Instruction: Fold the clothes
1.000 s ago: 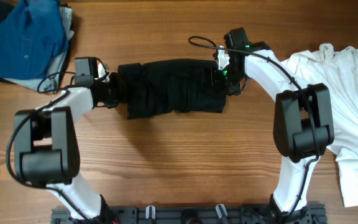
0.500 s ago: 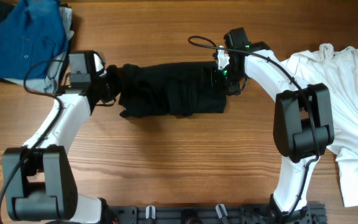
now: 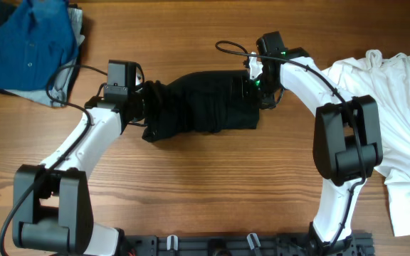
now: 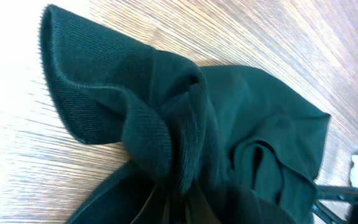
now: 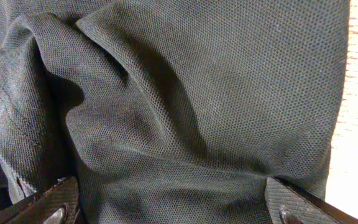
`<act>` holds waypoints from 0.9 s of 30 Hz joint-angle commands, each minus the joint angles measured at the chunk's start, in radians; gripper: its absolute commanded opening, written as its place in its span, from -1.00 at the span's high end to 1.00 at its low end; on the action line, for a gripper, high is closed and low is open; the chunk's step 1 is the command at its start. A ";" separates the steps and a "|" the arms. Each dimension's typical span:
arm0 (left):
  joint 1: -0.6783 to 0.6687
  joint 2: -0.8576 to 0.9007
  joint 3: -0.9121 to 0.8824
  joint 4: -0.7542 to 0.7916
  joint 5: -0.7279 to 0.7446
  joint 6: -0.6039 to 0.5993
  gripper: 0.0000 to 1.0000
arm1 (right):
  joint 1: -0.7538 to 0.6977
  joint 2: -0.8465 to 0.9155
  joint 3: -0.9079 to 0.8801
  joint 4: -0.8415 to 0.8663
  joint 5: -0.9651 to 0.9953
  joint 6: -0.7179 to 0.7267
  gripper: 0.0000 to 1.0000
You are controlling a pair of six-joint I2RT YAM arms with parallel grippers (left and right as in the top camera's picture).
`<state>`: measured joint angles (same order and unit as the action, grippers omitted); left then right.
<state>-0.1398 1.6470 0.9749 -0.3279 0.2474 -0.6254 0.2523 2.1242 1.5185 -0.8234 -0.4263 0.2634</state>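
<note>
The clothes (image 3: 205, 103), a black T-shirt folded into a long strip, lie across the middle of the wooden table. My left gripper (image 3: 150, 105) is at the strip's left end, shut on a bunched fold of the fabric. In the left wrist view, the clothes (image 4: 166, 124) rise in a gathered ridge from the left gripper (image 4: 179, 210), whose fingers are buried in cloth. My right gripper (image 3: 256, 89) sits over the strip's right end. There the right gripper (image 5: 173, 200) is open, its fingers (image 5: 294, 199) wide apart against the clothes (image 5: 197, 93).
A blue buttoned shirt (image 3: 27, 43) lies on grey cloth at the back left corner. A white T-shirt (image 3: 404, 121) spreads over the right side of the table. A black cable (image 3: 226, 48) loops behind the right wrist.
My left arm has swung right with the shirt's left end, bunching and shortening the strip. The right arm has stayed in place.
</note>
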 commanded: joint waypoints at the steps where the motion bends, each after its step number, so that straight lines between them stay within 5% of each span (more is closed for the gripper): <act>1: 0.045 -0.016 -0.005 -0.015 -0.047 0.015 0.92 | 0.002 0.040 -0.017 -0.001 0.006 -0.002 -0.93; 5: 0.107 -0.014 -0.005 -0.037 -0.047 0.016 0.88 | 0.003 0.040 -0.017 0.000 0.006 -0.002 -0.94; 6: 0.123 -0.014 -0.005 -0.048 -0.047 0.016 0.43 | 0.002 0.040 -0.017 -0.001 0.006 -0.002 -0.96; 7: 0.136 -0.014 -0.005 -0.061 -0.048 0.017 -0.41 | 0.002 0.040 -0.017 -0.001 0.006 -0.002 -0.99; 9: 0.158 -0.012 -0.005 -0.088 -0.058 0.025 -0.96 | 0.002 0.040 -0.017 -0.001 0.006 -0.002 -0.99; 19: 0.159 0.040 -0.005 -0.187 -0.160 0.179 -1.00 | 0.002 0.040 -0.017 -0.007 -0.021 0.001 -0.99; 27: 0.057 0.049 -0.005 -0.073 -0.158 0.198 -1.00 | 0.002 0.040 -0.017 -0.011 -0.046 -0.003 -0.99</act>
<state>-0.0280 1.6852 0.9730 -0.4423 0.1001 -0.4549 0.2512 2.1242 1.5192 -0.8246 -0.4423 0.2634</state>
